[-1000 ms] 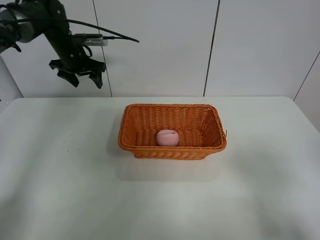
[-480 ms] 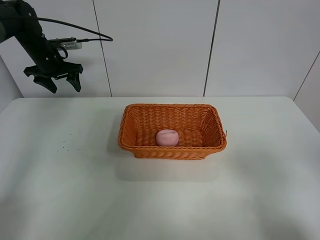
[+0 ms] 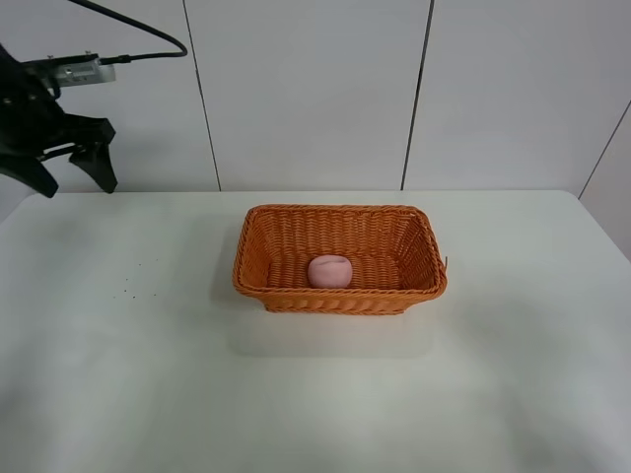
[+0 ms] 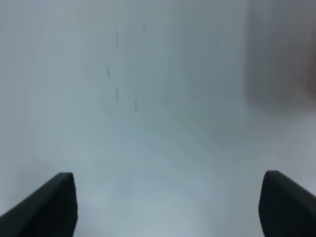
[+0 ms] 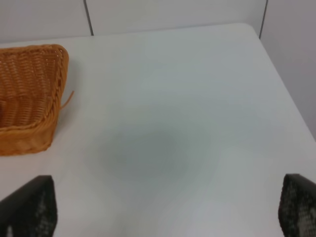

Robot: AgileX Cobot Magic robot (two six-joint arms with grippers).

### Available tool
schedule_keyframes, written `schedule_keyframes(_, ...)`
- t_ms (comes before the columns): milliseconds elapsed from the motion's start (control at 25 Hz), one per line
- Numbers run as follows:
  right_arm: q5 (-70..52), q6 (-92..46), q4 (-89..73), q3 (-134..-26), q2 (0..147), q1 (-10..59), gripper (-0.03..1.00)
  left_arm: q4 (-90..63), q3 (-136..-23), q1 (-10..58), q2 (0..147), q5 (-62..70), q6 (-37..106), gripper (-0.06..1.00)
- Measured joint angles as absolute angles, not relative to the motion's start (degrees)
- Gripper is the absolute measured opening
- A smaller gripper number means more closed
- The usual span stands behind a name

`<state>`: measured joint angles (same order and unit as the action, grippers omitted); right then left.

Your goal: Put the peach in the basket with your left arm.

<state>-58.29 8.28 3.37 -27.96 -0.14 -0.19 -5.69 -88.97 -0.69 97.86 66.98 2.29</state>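
The pale pink peach (image 3: 330, 271) lies inside the orange wicker basket (image 3: 340, 217) at the middle of the white table. My left gripper (image 3: 67, 175) hangs open and empty high above the table's far left corner, far from the basket. Its black fingertips (image 4: 47, 205) show wide apart in the left wrist view over blurred bare table. My right gripper (image 5: 168, 210) is open and empty; its fingertips (image 5: 29, 207) show spread apart, with the basket's end (image 5: 29, 94) off to one side. The right arm is outside the exterior view.
The white table (image 3: 148, 374) is bordered by a white panelled wall (image 3: 315, 89) behind. A few small dark specks (image 3: 133, 281) mark the table left of the basket. The table's right corner and edge (image 5: 276, 69) show in the right wrist view.
My left arm has swung steadily leftward, away from the basket, with its gripper open and empty. The peach and basket have not moved.
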Motion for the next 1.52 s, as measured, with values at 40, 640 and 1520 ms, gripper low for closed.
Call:
schedule_keyframes(40,-58.3,8.3,3.4,-28.0,-0.1,-0.2,0.69,-5.7,-85.8,-0.7,94.9,67.0,2.4,0.85)
schedule_keyframes(640,-58.3,8.3,3.4,-28.0,-0.1,-0.2,0.69,-4.0,-37.1,-0.7,47.7,63.5,3.3,0.85)
schedule_keyframes(1520,-58.3,8.3,3.4,-28.0,-0.1,-0.2,0.69,-3.9,-28.3,-0.7,0.8,60.5,3.5,0.85)
